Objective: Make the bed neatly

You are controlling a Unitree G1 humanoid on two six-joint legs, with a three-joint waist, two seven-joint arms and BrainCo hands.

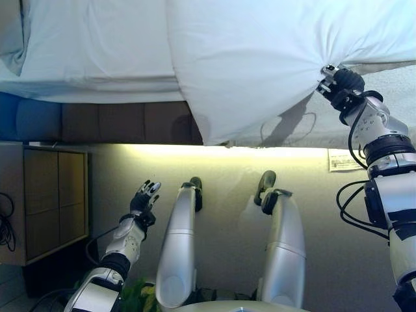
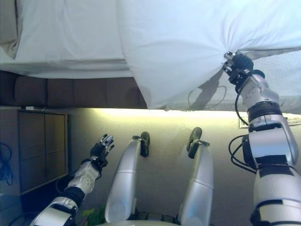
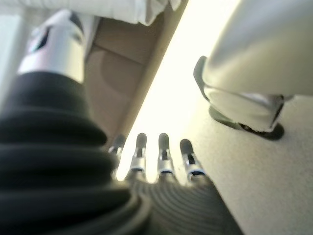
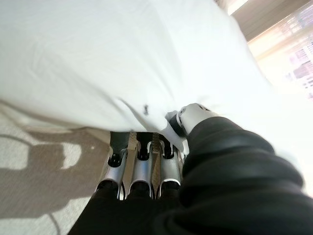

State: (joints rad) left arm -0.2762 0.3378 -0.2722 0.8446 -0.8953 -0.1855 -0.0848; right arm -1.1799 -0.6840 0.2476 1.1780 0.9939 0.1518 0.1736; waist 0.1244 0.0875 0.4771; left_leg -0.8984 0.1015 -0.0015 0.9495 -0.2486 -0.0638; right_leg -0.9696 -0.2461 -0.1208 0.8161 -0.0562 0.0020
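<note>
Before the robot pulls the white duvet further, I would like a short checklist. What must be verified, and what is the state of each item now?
1. Right hand holds the white duvet: ok, the cloth is bunched where the fingers pinch it.
2. Left hand is free to help: ok, it is open, low beside the bed, touching nothing.
3. Duvet lies flat: not ok, a corner hangs over the bed's edge.
4. Duvet clear of the wooden cabinet: ok, they are apart.
5. Far side of the duvet: cannot tell, it is out of view.
</note>
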